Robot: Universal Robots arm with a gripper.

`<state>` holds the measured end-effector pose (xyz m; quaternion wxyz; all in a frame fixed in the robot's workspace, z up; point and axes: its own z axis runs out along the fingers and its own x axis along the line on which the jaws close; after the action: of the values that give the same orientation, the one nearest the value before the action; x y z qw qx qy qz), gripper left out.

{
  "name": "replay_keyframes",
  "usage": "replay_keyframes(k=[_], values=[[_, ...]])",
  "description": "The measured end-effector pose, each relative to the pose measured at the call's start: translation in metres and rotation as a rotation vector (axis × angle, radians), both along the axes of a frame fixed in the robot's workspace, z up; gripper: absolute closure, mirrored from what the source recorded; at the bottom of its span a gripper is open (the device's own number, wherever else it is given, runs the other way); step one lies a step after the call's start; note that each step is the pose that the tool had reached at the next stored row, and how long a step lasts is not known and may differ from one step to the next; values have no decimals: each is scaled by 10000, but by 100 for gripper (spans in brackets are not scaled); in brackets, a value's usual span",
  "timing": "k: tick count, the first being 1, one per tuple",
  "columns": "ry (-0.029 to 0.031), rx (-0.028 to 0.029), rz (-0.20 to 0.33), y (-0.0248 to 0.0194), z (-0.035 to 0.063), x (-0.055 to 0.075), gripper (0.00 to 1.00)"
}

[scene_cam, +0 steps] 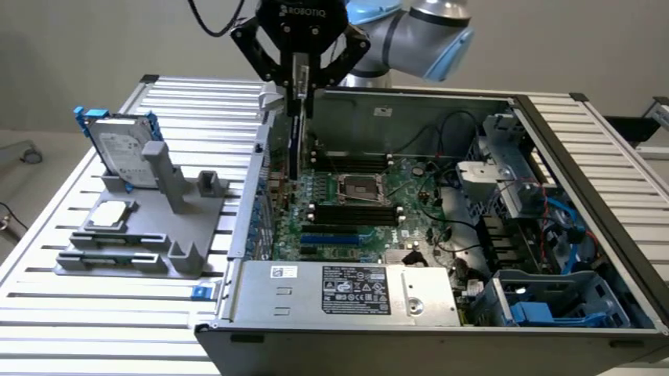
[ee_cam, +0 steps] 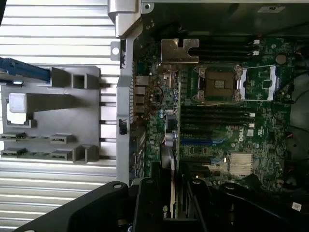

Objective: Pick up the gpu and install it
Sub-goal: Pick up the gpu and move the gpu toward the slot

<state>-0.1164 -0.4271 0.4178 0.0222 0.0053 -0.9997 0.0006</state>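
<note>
A: Surface and room?
B: Slatted metal table [scene_cam: 178,102], pale wall behind. Open computer case [scene_cam: 601,211] lying on it toward the exterior view's right, gray fixture [scene_cam: 136,254] toward the exterior view's left.
A: Edges and free space?
B: Bare slats between fixture and case wall and along the table's far edge. Open air around the arm [scene_cam: 418,23] above the case. Inside, free room over the motherboard [scene_cam: 350,215]; cables [scene_cam: 460,211] and drive cage [scene_cam: 502,168] crowding the side at the exterior view's right.
A: Containers and contents?
B: In the fixture: hard drive [scene_cam: 118,153] in a blue frame, standing upright; small square silver chip [scene_cam: 111,213] lying flat in front of it. In the case: motherboard with CPU socket [scene_cam: 361,186] at its middle, power supply [scene_cam: 345,291] along the near edge, blue bay [scene_cam: 549,312] in the near corner.
A: Gripper [scene_cam: 300,88]?
B: Clamped on the gpu [scene_cam: 297,133], fingers [ee_cam: 147,203] pressing on both faces of the card.
A: Place of the gpu?
B: Hangs upright, edge down, just inside the case wall nearest the fixture, over the motherboard's edge; silver bracket [scene_cam: 269,100] turned toward the case's far wall. Contact with the board: none.
</note>
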Motion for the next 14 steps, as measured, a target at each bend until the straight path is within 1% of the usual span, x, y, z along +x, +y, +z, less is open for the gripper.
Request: replay_keyframes(k=[3,9,14], values=[[-1,-16,-1,0,-54,135,74],[-1,-86,0,1,-164,409,74],[-2,-89,1,1,-255,613,74]])
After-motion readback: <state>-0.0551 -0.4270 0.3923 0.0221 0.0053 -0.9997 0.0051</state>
